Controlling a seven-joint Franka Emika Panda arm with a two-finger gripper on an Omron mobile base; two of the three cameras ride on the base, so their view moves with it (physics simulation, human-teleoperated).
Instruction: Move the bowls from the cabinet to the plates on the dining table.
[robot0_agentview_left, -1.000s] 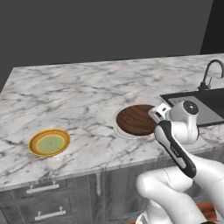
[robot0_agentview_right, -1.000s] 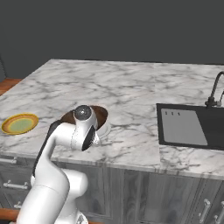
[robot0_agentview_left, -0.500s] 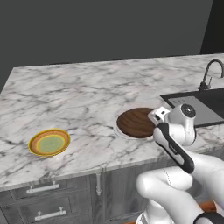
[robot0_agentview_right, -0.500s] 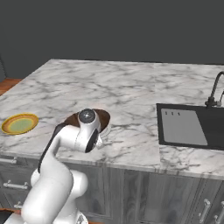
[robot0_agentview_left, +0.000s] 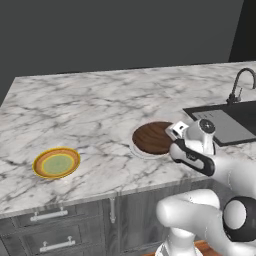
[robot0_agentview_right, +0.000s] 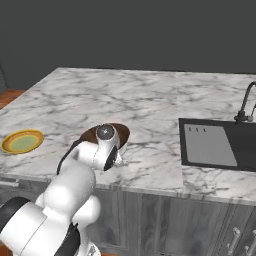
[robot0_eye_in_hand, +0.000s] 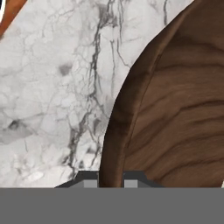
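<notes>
The dark brown wood bowl is held over a pale plate near the front edge of the marble dining table. My gripper is shut on the bowl, with the near rim clamped between the two dark fingertips. In the left base view my hand sits at the bowl's right side. From the right base, my wrist hides most of the bowl. A yellow plate lies empty at the table's front left. The cabinet is out of view.
A black sink with a curved dark faucet is set into the top on the right. Grey drawers with silver handles run under the table's front edge.
My hand has shifted slightly together with the bowl. The bowl is held over the pale plate, and the grip is unchanged.
</notes>
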